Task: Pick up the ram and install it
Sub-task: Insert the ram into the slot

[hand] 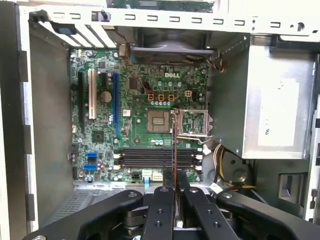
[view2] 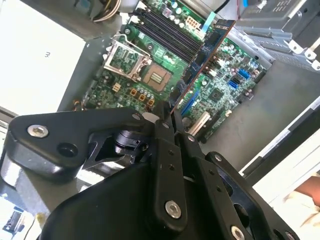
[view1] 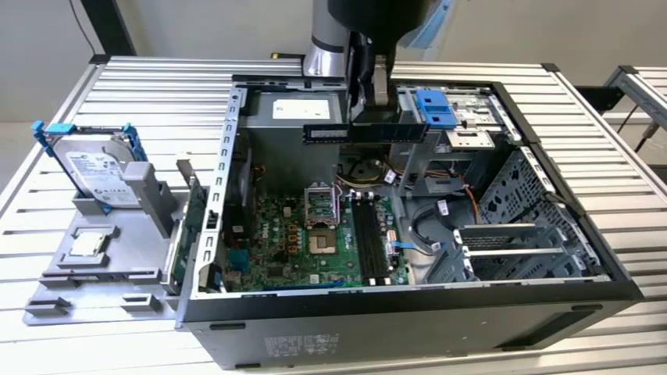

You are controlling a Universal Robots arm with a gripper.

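Exterior view is showing the tool [view1: 367, 117] clamping the ram [view1: 365, 133] above the open computer case [view1: 417, 316], the stick's long axis lying crosswise to the black memory slots [view1: 367, 234] below it.

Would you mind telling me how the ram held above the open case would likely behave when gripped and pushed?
The ram is probably stiff: it juts level on both sides of the gripper without sagging. Seen edge-on in the first wrist view it is very thin, so likely light, and perhaps fragile under sideways pushes.
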